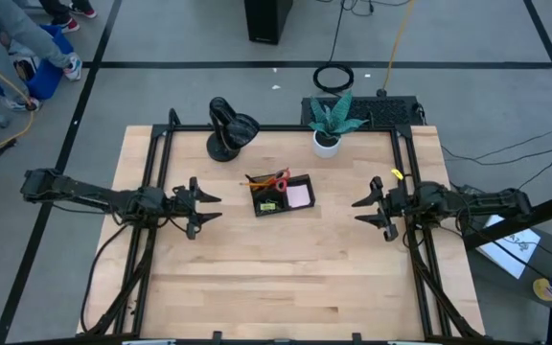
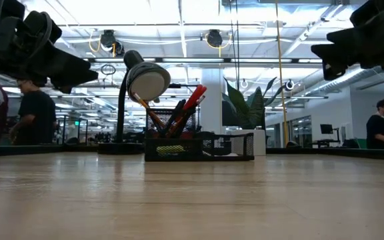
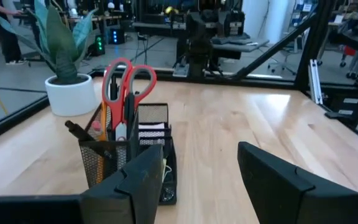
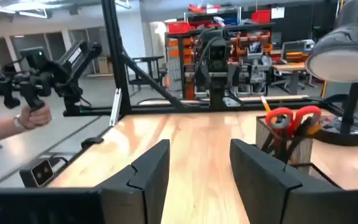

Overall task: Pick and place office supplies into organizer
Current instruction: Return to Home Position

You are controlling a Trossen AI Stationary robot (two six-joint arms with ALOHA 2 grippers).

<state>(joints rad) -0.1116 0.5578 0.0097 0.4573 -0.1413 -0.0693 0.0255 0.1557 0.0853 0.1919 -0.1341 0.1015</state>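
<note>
The black organizer (image 1: 281, 195) stands on the table's middle, a little toward the far edge. Red-handled scissors (image 3: 126, 81) and orange pencils (image 1: 260, 179) stand upright in its taller section, handles up. A pink sticky-note pad (image 1: 300, 195) and a yellow-green piece (image 1: 267, 205) lie in its low compartments. My left gripper (image 1: 214, 208) hovers left of the organizer, pointing level at it, open, nothing between its fingers (image 3: 145, 180). My right gripper (image 1: 356, 212) hovers to the organizer's right, also level, open and holding nothing (image 4: 199, 148).
A black desk lamp (image 1: 230, 129) and a white plant pot (image 1: 327, 142) stand at the far edge behind the organizer. A small yellow thing (image 1: 397, 175) lies by the right arm. Bare wood stretches across the table's near half (image 1: 276, 287). A person's hand (image 4: 30, 115) shows beyond the table.
</note>
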